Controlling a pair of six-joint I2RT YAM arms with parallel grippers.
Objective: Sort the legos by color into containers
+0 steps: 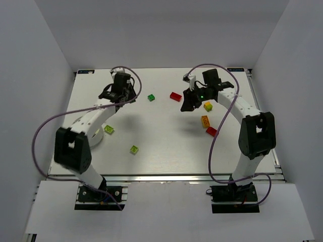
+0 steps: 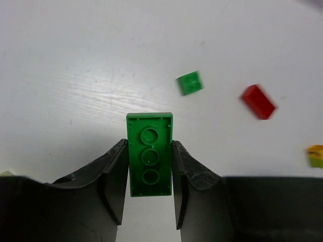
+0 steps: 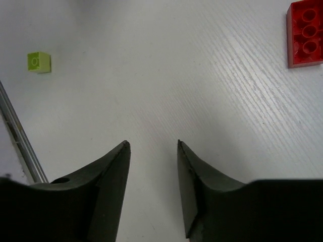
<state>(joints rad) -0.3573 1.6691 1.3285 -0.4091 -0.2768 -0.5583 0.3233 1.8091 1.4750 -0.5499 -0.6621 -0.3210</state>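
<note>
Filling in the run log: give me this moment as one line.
left gripper: shut on dark green brick | right gripper: open, empty | red brick: loose, ahead of right gripper

No text I can read anywhere, small bluish stickers (image 1: 86,72) at far corners of white wood-grain table (image 1: 166,151), too tiny to make out
</note>
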